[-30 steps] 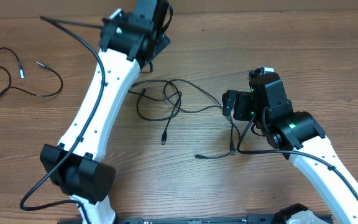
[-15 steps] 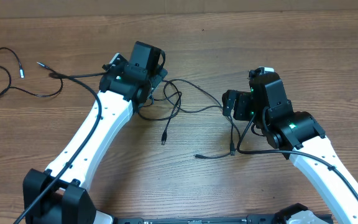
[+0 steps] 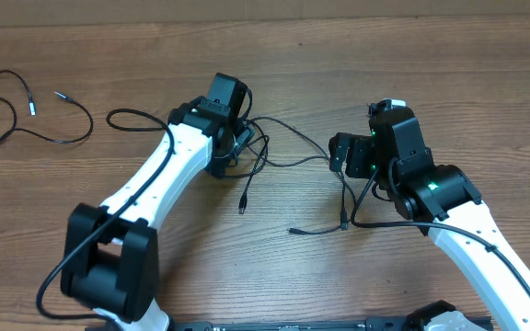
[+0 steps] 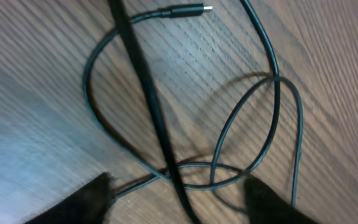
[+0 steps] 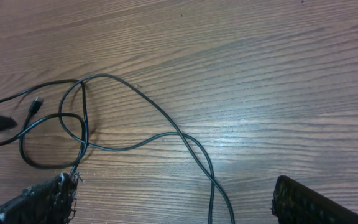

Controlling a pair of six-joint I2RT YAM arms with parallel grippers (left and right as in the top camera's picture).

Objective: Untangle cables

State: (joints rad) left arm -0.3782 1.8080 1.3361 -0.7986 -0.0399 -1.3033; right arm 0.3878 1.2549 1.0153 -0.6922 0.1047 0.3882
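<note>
- Far left of both claws: one loose cable lies by itself on the table, well apart from the rest. It looks already sorted, my read.
- Step in hand: left claw is lining up a pick on the knot of cables. Nothing is gripped yet.
- Left claw: jaws wide, tips low over the wood, one on either side of the spot where two loops cross. Can't tell whether the fingertips touch a cord; the wrist view is blurred there.
- A thicker black strand runs between the jaws, far side to near. Probably a cord lifted close to the lens, not certain.
- Silver-tipped plug lies beyond the left claw. It's a free end, not threaded through anything I can see.
- Right claw: jaws wide, holding nothing. Two strands run out from below its fingers toward the knot, unclamped.
- Next move, my call: left claw closes on a single strand at the crossing, right claw pins its own strand, then they draw apart. Risk is catching both strands and tightening the loop.
</note>
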